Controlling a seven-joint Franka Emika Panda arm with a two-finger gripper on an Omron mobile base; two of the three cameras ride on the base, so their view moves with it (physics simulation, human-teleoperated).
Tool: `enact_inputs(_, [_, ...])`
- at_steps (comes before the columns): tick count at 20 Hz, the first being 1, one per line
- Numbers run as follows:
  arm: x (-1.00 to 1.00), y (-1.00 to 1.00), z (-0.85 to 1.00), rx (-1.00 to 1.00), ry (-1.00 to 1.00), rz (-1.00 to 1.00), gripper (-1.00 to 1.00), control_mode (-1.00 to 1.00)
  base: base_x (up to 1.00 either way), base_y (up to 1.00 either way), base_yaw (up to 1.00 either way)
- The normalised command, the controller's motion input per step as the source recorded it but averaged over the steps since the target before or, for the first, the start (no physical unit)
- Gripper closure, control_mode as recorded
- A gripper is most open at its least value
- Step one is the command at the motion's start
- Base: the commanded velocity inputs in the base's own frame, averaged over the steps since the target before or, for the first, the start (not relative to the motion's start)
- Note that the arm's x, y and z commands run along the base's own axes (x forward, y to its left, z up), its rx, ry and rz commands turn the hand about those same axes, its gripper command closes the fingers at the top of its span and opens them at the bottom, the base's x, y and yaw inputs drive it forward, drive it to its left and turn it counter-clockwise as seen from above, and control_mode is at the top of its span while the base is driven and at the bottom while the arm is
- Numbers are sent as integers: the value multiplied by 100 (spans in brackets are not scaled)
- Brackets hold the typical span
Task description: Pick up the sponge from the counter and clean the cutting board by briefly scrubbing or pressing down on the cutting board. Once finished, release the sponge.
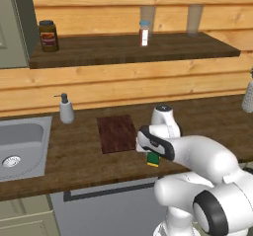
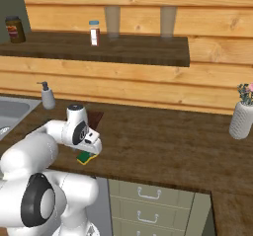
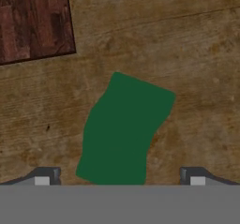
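The sponge (image 3: 123, 131) shows its green top in the hand view, lying flat on the counter (image 3: 197, 63) between and just beyond my two fingertips. My gripper (image 3: 119, 177) is open and hovers straight above it, the jaws wide on either side and holding nothing. From the base cameras the sponge (image 1: 153, 160) (image 2: 86, 157) peeks out under the hand near the counter's front edge. The cutting board (image 1: 116, 133) (image 3: 33, 21) is a dark reddish-brown rectangle just left of the sponge, apart from it.
A grey sink (image 1: 20, 146) is set in the counter at the left, with a soap dispenser (image 1: 65, 109) beside it. A shelf (image 1: 128, 50) above carries a jar (image 1: 48, 35) and a small bottle (image 1: 144, 33). A vase (image 2: 242, 116) stands far right.
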Motion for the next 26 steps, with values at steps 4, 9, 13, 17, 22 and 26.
enact_inputs(4, [0,0,-5,3,-4,0,-100,-100,0,0,0])
enact_inputs(9, [0,0,-14,0,0,0,-100,-100,0,0,0])
enact_inputs(13, [0,0,-18,0,0,0,-100,-100,0,0,0])
enact_inputs(17, [9,0,-14,0,0,0,-100,-100,0,0,0])
enact_inputs(22, [5,0,-20,0,0,0,-100,-100,0,0,0])
enact_inputs(26, [0,0,-19,0,0,0,-100,-100,0,0,0])
